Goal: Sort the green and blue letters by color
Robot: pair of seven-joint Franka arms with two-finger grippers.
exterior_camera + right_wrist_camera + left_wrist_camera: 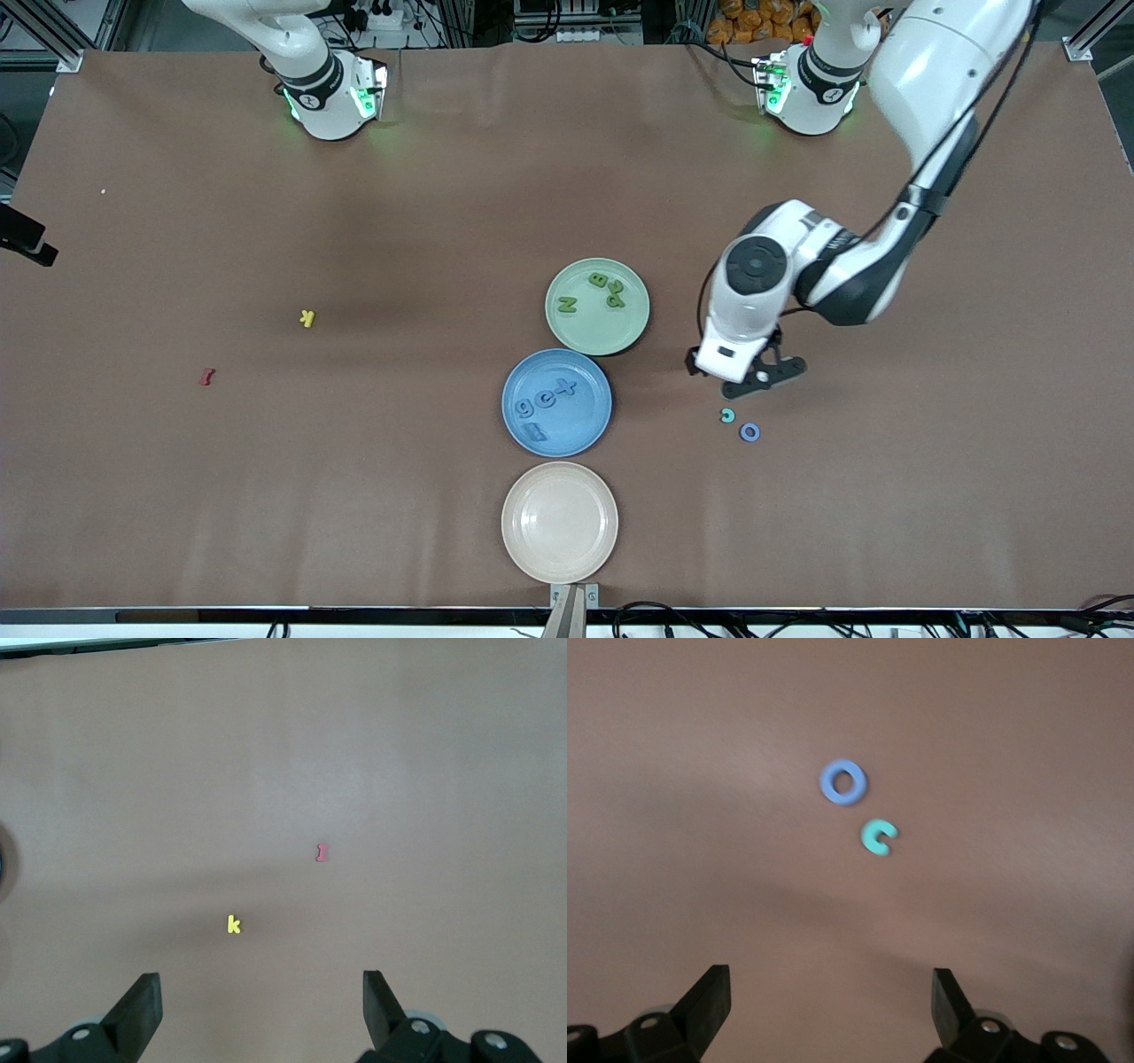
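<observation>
Front view is showing my left end effector (760, 379) hanging with its fingers spread apart and gripping nothing, over bare worktop (930, 496) toward the left arm's end. Just nearer the front camera than it, a teal-green letter C (727, 416) and a periwinkle blue letter O (749, 432) are lying flat on the worktop, just beside each other without touching. Through the left wrist view I am seeing the same C (878, 835) and O (843, 782) past my open fingertips (709, 997).

Near the worktop's middle, three plates are sitting in a row running toward the front edge. The green plate (620, 335) is carrying green letters (595, 292); the blue plate (580, 425) is carrying blue letters (545, 403); the cream plate (559, 523) is lying closest to the front edge.

My right arm is waiting; its right end effector (261, 1010) is showing in the right wrist view, fingers apart, holding nothing, over the yellow k (233, 924) and the small red letter (322, 852).
</observation>
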